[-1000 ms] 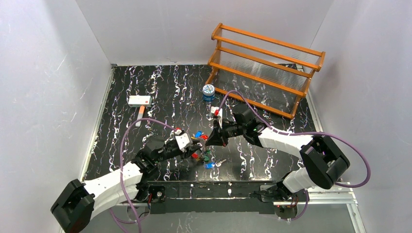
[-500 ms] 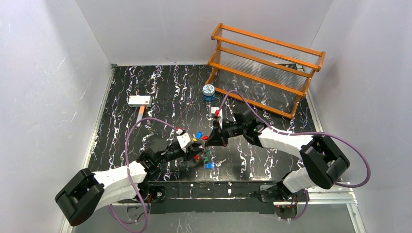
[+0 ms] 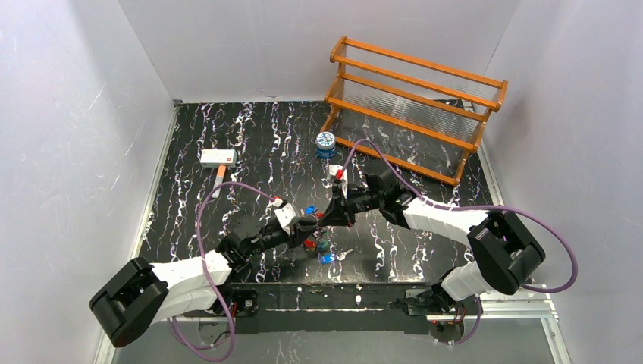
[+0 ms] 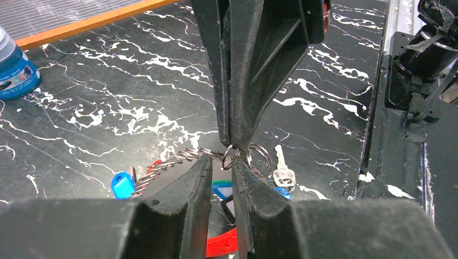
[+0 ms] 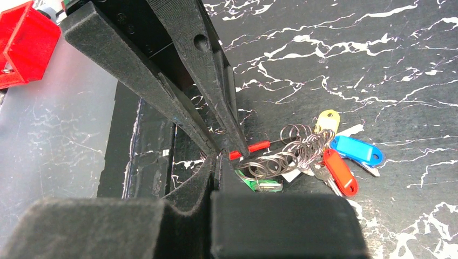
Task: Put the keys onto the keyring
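Observation:
The keys lie bunched on the black marbled table: in the right wrist view a yellow tag (image 5: 327, 120), a blue tag (image 5: 356, 151), a red tag (image 5: 340, 174) and a green tag (image 5: 260, 184). A plain silver key (image 4: 283, 171) shows in the left wrist view. A string of small silver rings (image 5: 291, 152) runs through the bunch. I cannot make out the large keyring. My right gripper (image 5: 216, 157) is shut on one small silver ring (image 4: 229, 158) and holds it well above the table. My left gripper (image 4: 222, 161) is open by a narrow gap, its tips on either side of that ring.
An orange wooden rack (image 3: 413, 106) stands at the back right, with a small blue-and-white tin (image 3: 325, 144) in front of it. A white box (image 3: 217, 157) and a short stick (image 3: 220, 176) lie at the back left. The table's metal front rail (image 3: 364, 296) is close in front of the bunch.
My left gripper has moved only slightly, its tips still close to the right gripper's tips. The right gripper has stayed in place, shut.

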`<act>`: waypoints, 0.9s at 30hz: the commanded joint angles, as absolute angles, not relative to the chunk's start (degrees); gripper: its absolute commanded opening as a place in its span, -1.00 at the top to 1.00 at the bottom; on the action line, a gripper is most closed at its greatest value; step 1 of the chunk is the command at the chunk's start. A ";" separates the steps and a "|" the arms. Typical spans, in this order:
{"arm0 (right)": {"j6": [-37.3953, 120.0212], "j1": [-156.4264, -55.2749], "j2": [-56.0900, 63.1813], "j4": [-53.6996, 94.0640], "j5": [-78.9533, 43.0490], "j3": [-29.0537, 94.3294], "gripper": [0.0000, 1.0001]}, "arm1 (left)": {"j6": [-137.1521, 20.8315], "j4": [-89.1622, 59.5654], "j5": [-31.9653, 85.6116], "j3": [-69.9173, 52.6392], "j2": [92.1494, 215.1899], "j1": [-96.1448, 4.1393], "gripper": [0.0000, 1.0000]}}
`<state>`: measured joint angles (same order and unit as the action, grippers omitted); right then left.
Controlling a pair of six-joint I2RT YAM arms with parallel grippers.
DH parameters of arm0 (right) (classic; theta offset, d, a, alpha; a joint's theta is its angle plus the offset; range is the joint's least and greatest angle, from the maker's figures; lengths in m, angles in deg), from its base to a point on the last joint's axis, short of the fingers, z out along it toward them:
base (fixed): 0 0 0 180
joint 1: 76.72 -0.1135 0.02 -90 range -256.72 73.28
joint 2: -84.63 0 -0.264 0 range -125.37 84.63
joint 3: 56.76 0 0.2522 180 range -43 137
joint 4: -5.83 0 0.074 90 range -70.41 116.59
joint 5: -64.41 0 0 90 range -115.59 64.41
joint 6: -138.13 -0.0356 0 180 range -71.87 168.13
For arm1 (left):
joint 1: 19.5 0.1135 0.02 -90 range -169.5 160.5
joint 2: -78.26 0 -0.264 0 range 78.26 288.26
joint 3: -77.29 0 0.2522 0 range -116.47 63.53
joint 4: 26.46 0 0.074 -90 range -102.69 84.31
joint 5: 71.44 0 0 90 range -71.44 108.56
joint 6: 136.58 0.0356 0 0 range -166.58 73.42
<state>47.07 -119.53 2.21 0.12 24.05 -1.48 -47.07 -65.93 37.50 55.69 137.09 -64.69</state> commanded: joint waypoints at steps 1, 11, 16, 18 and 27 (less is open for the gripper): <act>47.89 -119.90 1.92 -2.42 27.58 1.47 0.97 | -46.85 -69.69 38.83 56.00 137.76 -64.94 0.69; 48.04 -119.89 2.47 -1.17 25.73 2.09 0.91 | -44.31 -69.74 40.93 55.83 137.35 -64.94 1.00; 43.26 -119.82 5.42 -5.48 21.30 1.74 -0.04 | -41.82 -69.65 40.09 56.87 134.22 -64.93 1.00; 41.51 -119.71 7.44 -7.89 18.38 1.01 -0.25 | -40.50 -69.37 40.13 57.17 133.00 -64.94 1.00; 43.40 -119.68 14.04 -8.88 12.29 -0.75 -0.59 | -33.14 -68.45 41.15 58.63 128.07 -64.94 1.00</act>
<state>42.13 -119.60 12.05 -6.61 15.07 -0.67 -38.26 -66.58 40.21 57.66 130.71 -64.74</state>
